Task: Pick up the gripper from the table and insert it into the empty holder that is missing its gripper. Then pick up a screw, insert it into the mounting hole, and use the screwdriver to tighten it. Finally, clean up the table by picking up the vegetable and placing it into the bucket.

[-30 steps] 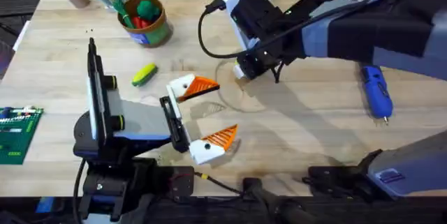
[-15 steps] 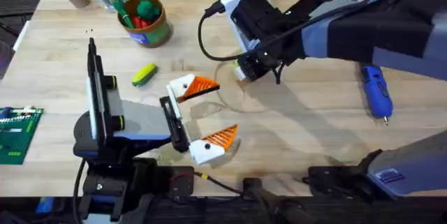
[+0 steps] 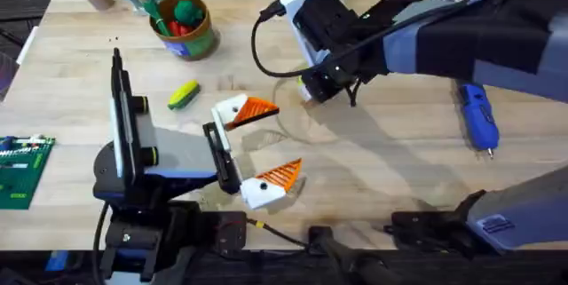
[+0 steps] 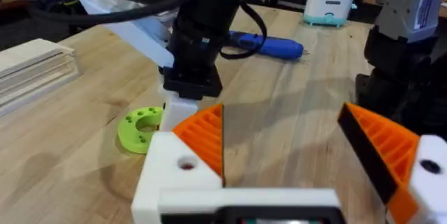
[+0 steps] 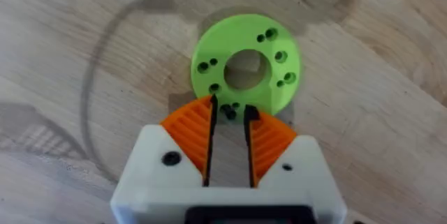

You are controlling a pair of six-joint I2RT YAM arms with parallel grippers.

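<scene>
The right hand (image 5: pixel 228 116) points straight down at the counter (image 3: pixel 382 143). Its orange fingers (image 5: pixel 190 130) are close together, with a thin gap, right over a round green disc (image 5: pixel 246 63). The left hand (image 3: pixel 257 147) lies low with its fingers spread wide. The screwdriver (image 3: pixel 477 114) lies flat near the counter's right edge, tip toward the arms' bases. The vegetable (image 3: pixel 184 95) lies slanted beside the bucket (image 3: pixel 185 27).

From overhead, the right arm's dark wrist covers the flat round green plastic disc (image 5: pixel 246 70) entirely. The bright blue pen-shaped screwdriver (image 3: pixel 477 114) has its upper end tucked under that arm's grey forearm.
</scene>
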